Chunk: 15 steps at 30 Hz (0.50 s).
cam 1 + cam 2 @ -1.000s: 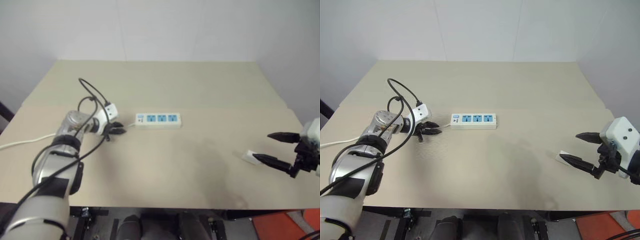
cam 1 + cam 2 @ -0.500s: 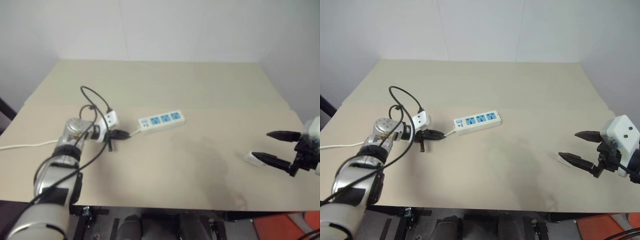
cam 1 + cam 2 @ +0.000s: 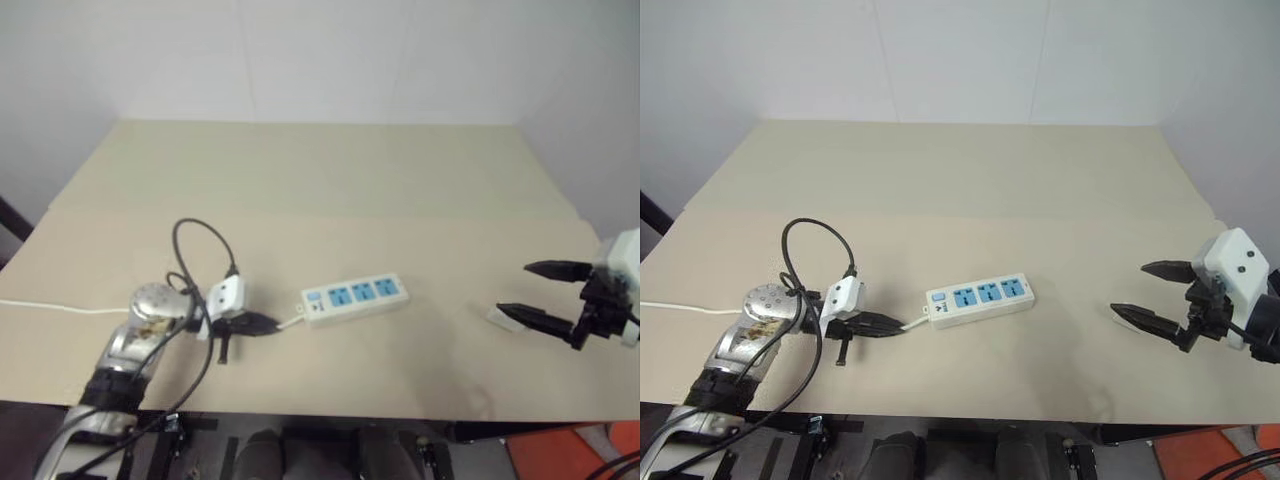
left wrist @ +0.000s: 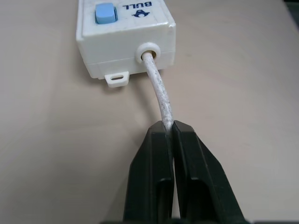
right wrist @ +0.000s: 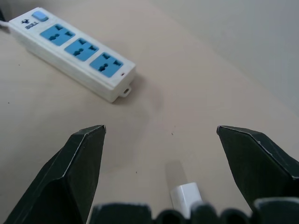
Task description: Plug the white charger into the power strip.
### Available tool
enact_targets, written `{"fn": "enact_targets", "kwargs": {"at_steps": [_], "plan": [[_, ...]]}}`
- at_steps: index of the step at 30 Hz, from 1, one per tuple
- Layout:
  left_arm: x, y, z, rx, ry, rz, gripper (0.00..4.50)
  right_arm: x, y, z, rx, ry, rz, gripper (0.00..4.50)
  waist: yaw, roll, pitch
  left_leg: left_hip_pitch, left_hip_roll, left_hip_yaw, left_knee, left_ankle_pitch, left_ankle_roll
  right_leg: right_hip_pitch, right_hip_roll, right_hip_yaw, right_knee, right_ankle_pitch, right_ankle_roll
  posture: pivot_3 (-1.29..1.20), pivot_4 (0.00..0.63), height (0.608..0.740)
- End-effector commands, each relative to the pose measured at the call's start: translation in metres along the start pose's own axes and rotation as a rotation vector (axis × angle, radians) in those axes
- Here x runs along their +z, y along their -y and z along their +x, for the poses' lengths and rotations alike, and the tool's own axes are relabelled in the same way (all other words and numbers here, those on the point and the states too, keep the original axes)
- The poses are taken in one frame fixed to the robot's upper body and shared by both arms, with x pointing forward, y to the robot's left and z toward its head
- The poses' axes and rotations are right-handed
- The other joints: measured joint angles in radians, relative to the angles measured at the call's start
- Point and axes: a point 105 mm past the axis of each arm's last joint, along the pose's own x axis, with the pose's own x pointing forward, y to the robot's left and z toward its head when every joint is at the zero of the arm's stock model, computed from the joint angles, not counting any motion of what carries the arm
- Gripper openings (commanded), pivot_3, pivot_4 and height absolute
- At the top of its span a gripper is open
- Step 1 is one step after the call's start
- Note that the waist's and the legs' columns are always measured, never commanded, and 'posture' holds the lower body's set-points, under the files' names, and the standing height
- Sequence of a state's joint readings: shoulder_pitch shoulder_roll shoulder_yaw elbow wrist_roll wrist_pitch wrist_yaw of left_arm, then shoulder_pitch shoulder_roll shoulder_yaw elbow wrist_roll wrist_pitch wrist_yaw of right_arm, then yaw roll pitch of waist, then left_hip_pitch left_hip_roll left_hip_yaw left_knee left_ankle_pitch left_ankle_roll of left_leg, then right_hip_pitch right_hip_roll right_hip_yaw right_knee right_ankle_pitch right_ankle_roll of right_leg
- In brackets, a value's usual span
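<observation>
A: Fingers of the left gripper (image 4: pixel 169 128) are pressed together on the white cord (image 4: pixel 157 91), pinching it just behind the point where it leaves the switch end of the power strip (image 3: pixel 980 298).

B: Position of the strip?

A: It lies flat on the beige table (image 3: pixel 970 180), near the front edge, its three blue sockets facing up, slightly angled. The cord trails from the left gripper toward the table's left edge.

B: State of the right gripper (image 5: pixel 161 140)?

A: Its fingers are spread wide and hold nothing. It hovers over the table's right side.

B: Location of the white charger (image 5: pixel 185 197)?

A: It rests on the table beneath the spread right fingers, well apart from the strip.
</observation>
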State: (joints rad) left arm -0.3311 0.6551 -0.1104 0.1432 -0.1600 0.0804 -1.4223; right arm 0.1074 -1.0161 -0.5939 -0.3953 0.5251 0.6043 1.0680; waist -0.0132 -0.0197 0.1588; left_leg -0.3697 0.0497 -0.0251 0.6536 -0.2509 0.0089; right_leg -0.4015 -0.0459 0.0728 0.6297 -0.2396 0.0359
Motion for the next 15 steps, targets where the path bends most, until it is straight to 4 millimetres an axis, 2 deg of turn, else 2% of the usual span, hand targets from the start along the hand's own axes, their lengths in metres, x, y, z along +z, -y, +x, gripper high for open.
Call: {"fn": "enact_targets", "kwargs": {"at_steps": [1, 5, 7, 11, 15], "plan": [[0.008, 0.004, -0.010, -0.032, 0.006, 0.038, 0.02, 0.010, 0.003, -0.001, 0.004, 0.019, -0.049, 4.50, -0.001, 0.000, 0.000, 0.000, 0.000, 0.000, 0.000, 0.000, 0.000, 0.000, 0.000, 0.000, 0.000, 0.000, 0.000, 0.00, 0.150, 0.740], [0.003, 0.003, -0.015, -0.055, -0.042, 0.079, 0.02, 0.011, 0.004, 0.001, 0.010, 0.021, -0.054, 4.50, -0.001, 0.000, 0.000, 0.000, 0.000, 0.000, 0.000, 0.000, 0.000, 0.000, 0.000, 0.000, 0.000, 0.000, 0.000, 0.00, 0.150, 0.740], [-0.003, -0.007, -0.014, -0.013, -0.074, 0.112, 0.02, 0.011, 0.004, 0.002, 0.010, 0.025, -0.056, 4.50, 0.002, 0.000, 0.000, 0.000, 0.000, 0.000, 0.000, 0.000, 0.000, 0.000, 0.000, 0.000, 0.000, 0.000, 0.000, 0.00, 0.150, 0.740], [-0.002, -0.032, -0.010, 0.130, -0.079, 0.136, 1.16, 0.011, 0.002, 0.001, 0.005, 0.030, -0.054, 4.50, 0.004, 0.000, 0.000, 0.000, 0.000, 0.000, 0.000, 0.000, 0.000, 0.000, 0.000, 0.000, 0.000, 0.000, -0.001, 0.00, 0.150, 0.740], [0.005, -0.042, -0.012, 0.160, -0.047, 0.133, 2.39, 0.010, 0.000, -0.001, 0.000, 0.030, -0.051, 4.50, 0.000, 0.000, 0.000, -0.001, 0.000, 0.000, 0.000, 0.000, 0.000, 0.000, 0.000, 0.000, -0.001, 0.002, -0.003, 0.00, 0.150, 0.740]]}}
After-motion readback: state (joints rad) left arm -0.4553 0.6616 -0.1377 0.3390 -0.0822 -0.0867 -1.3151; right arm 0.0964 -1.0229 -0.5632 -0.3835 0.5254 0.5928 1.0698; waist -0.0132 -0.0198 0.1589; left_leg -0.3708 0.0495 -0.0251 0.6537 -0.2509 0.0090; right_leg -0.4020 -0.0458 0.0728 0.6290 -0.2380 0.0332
